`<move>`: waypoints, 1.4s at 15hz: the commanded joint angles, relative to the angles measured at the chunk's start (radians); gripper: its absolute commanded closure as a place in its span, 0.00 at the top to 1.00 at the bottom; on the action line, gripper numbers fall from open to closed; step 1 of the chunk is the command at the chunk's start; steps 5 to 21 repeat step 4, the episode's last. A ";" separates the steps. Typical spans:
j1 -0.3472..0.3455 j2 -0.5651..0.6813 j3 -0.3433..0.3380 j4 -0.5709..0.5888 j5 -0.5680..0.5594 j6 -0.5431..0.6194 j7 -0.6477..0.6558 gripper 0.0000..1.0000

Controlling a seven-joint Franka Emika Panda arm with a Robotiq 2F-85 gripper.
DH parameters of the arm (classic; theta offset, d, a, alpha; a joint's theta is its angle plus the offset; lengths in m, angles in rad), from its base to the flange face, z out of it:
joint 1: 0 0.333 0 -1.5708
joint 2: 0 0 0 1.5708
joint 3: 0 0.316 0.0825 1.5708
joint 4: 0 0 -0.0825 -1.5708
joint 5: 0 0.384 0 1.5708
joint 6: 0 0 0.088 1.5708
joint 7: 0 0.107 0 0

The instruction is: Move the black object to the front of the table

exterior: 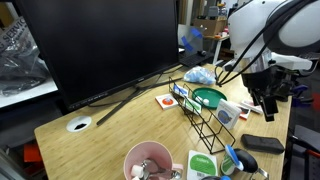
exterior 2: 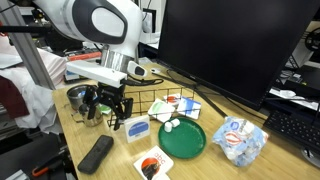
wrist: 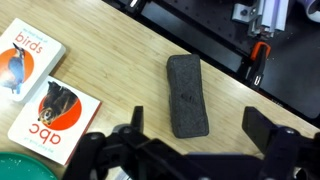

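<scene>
My gripper (wrist: 197, 118) hangs wide open and empty over the flat matte black rectangular bar (wrist: 188, 97) lying near the light wooden surface's (wrist: 110, 60) edge. Probably light and stiff; I'd pinch its long sides mid-length.

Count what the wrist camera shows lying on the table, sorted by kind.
Black object: 1
Small books: 2, the birds book and the abc book
Green dish, only its edge in view: 1
Total: 4
</scene>
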 commanded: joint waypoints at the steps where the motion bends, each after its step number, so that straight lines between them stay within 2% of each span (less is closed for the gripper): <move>1: 0.005 0.012 -0.004 0.001 0.000 0.000 0.000 1.00; 21: 0.004 0.023 -0.004 0.005 0.000 0.001 0.000 1.00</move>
